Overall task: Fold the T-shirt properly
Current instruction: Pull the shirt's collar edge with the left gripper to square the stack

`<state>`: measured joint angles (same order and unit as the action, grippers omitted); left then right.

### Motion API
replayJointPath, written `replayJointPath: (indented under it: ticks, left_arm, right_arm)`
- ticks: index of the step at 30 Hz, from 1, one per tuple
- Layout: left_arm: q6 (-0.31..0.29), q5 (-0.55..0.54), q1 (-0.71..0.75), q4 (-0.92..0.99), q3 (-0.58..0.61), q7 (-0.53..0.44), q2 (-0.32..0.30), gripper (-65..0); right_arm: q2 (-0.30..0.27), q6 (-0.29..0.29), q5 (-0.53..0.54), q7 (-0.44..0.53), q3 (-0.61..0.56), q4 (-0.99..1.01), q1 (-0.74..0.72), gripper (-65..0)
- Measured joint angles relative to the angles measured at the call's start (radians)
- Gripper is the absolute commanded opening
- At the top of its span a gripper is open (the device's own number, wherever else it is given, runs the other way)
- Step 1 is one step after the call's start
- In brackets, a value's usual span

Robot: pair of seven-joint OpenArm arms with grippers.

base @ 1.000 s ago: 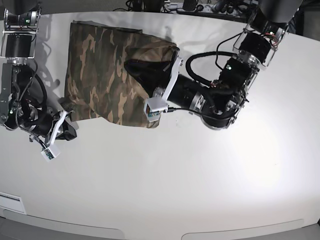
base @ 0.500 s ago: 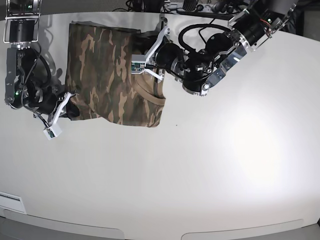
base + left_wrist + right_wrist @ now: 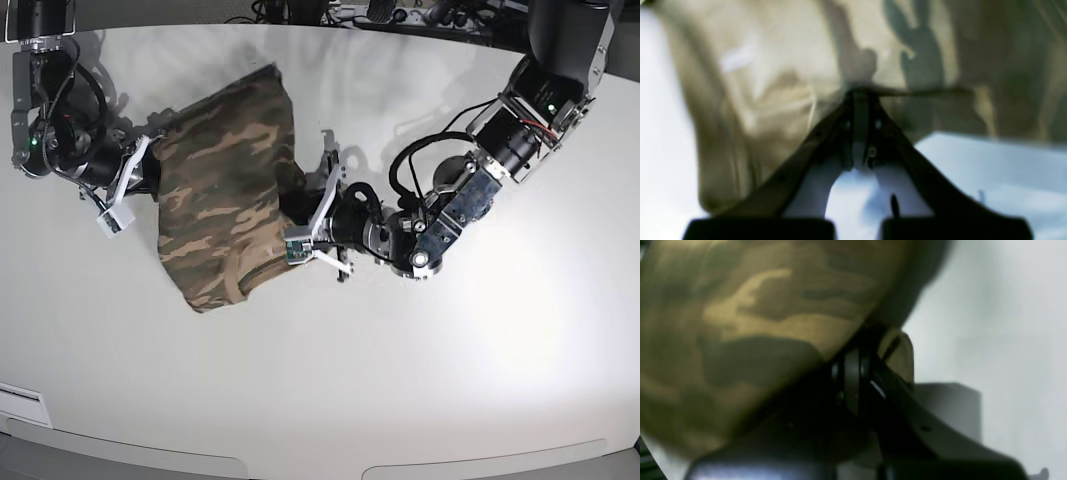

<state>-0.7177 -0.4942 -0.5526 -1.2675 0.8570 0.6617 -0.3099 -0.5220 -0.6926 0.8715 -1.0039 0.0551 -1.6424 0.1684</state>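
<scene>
We see the T-shirt (image 3: pixel 225 190), soft camouflage cloth in olive, brown and tan streaks, held up between the two grippers, hanging fairly spread out above the smooth white table (image 3: pixel 420 380), toward its far left part in the base view. Its pale tan inner side shows blurred in the left wrist view. The left gripper (image 3: pixel 305 220) is clamped on the shirt's near-right edge, jaws pressed together on fabric. The right gripper (image 3: pixel 150 165) pinches the opposite edge, jaws likewise closed on cloth.

T-shirt (image 3: pixel 222 190) held above table (image 3: pixel 450 360) | left tool (image 3: pixel 300 215) at one edge | right tool (image 3: pixel 150 165) at opposite edge
</scene>
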Motion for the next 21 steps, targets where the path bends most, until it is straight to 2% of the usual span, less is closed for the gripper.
replayJointPath:
  ticks: [3, 4, 9, 11, 13, 17, 21]
  left_arm:
    - [0.0, 0.126, -0.013, 0.042, -0.001, -0.131, 0.006, -65.0]
    - [0.006, 0.16, -0.012, 0.046, -0.001, -0.164, 0.006, -65.0]
    - [0.147, 0.302, -0.024, 0.047, 0.001, -0.198, 0.016, -65.0]
    - [0.24, 0.349, -0.039, 0.047, 0.001, -0.165, 0.015, -65.0]
    - [0.313, 0.373, -0.057, 0.047, 0.001, -0.088, 0.011, -65.0]
    - [0.345, 0.395, -0.091, 0.017, 0.007, 0.076, 0.003, -65.0]
    - [0.347, 0.398, -0.108, -0.004, 0.01, 0.105, -0.004, -65.0]
  right_arm:
    - [0.005, 0.003, -0.001, -0.003, 0.003, -0.037, 0.04, -65.0]
    - [0.008, 0.022, -0.007, 0.001, 0.004, -0.048, 0.053, -65.0]
    - [0.042, 0.145, -0.144, 0.012, 0.005, -0.077, 0.052, -65.0]
    - [0.046, 0.197, -0.185, 0.027, 0.005, -0.08, 0.05, -65.0]
    - [0.045, 0.224, -0.211, 0.039, 0.007, -0.081, 0.05, -65.0]
    - [0.054, 0.273, -0.275, 0.021, 0.006, -0.124, 0.051, -65.0]
    - [0.066, 0.312, -0.344, -0.035, 0.009, -0.22, 0.065, -65.0]
